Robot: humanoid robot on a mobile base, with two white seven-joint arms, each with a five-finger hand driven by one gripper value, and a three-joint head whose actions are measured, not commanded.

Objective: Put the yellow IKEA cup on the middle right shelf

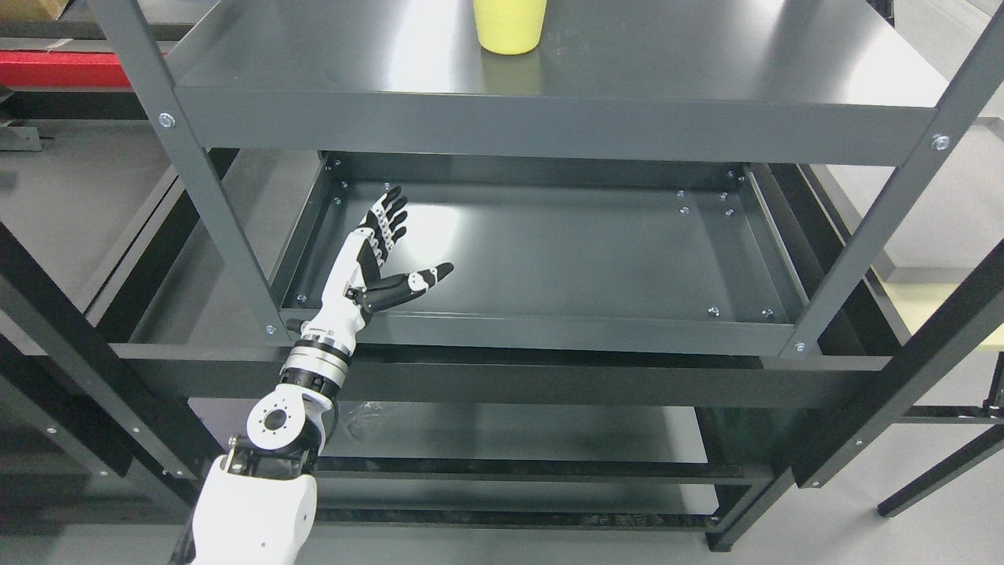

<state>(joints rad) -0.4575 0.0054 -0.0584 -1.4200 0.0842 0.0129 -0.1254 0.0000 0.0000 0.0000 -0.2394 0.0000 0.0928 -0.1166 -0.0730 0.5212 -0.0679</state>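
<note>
nearest my camera was the white-shelled left arm (255, 502), rising from the lower left, its black-and-white left hand (380, 255) reaching in over the front lip of the lower grey tray shelf (588, 259). its fingers were spread and straight, thumb splayed out to the right, palm bare; it gripped nothing and i could not tell whether it touched the tray floor or hung just above it.

the yellow plastic cup (509, 25) stood on the upper grey metal shelf (706, 78), a level above the hand, up and to the right of it, well apart. its top was cut off by the picture edge, so i could not say whether it stood rim up or rim down; its long axis ran vertical. it sat near the middle of that shelf's width as i saw it, not clearly toward the right.

whether that level counts as the middle right shelf i could not settle from 1 view, so the scene fit either a cup waiting to be fetched or a cup set down with the hand drawn away below.

the left hand was the only 1 in view; the right arm did not show.

count: 1 cup, 1 hand, 2 grey shelf levels in clear view, darker framing (486, 377) below them.
</note>
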